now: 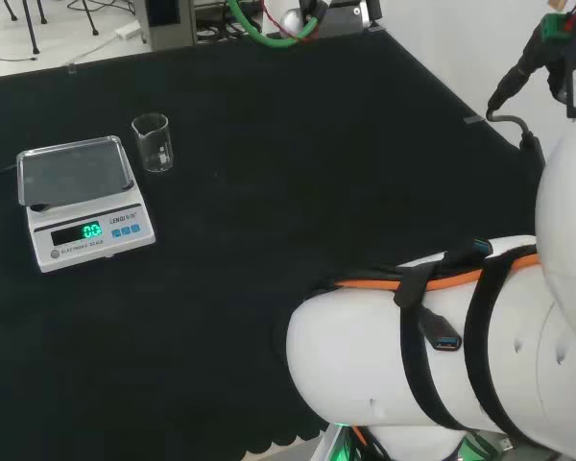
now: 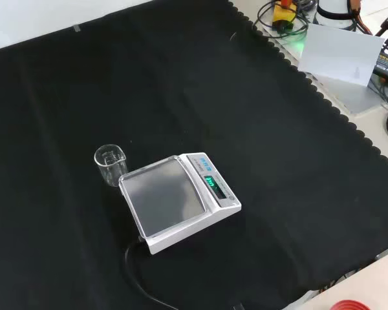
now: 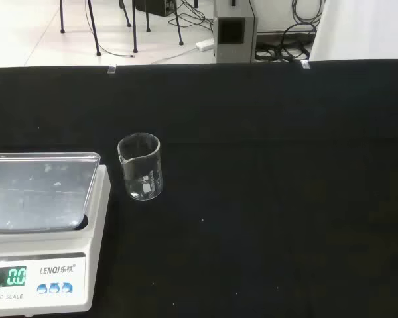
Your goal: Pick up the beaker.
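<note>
- While the worktop (image 1: 298,144) lies under black cloth, a clear beaker (image 1: 153,142) stands upright on it.
- In the head view the beaker sits just beside a white scale (image 1: 82,202), at its 1 o'clock.
- The hand's state I cannot tell.

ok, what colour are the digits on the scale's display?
Green, lit on the white digital scale with its steel pan; clearest in the wrist view.

White arm links (image 1: 403,375) w/ black straps, orange cable.
</note>
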You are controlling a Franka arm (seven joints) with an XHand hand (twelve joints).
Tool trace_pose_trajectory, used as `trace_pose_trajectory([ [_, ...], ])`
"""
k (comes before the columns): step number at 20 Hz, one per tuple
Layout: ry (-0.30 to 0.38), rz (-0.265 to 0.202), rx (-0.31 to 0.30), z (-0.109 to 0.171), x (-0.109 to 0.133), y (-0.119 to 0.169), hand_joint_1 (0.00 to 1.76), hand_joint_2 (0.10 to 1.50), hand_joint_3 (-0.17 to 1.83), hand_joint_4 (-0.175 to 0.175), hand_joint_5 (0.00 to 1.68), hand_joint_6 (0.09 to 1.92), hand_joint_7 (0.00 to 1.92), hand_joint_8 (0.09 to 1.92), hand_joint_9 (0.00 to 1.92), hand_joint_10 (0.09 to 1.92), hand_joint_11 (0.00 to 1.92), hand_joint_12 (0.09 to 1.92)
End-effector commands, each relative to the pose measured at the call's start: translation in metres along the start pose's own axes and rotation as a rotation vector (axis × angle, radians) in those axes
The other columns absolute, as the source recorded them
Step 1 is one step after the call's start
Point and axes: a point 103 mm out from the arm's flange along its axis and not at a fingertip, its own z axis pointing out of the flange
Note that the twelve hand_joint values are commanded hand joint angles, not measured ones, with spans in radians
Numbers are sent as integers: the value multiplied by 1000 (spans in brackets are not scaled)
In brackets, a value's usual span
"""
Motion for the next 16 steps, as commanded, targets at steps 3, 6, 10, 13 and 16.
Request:
trace_pose_trajectory([
  [3, -23, 105, 21, -86, -54, -71, 576, 734, 118, -22, 303, 87, 392, 649, 512, 799, 273, 1427],
  [6, -34, 97, 32, -75, -34, -54, 586, 741, 114, -23, 322, 87, 391, 694, 531, 792, 283, 1435],
  [10, -20, 84, 63, -58, -34, -27, 592, 742, 113, -24, 324, 87, 380, 700, 532, 791, 282, 1435],
  [13, -23, 69, 98, -37, -44, 8, 595, 742, 112, -24, 321, 87, 372, 699, 531, 791, 281, 1436],
  [16, -7, 62, 132, -13, -51, 50, 597, 742, 111, -25, 311, 87, 362, 698, 527, 790, 278, 1436],
])
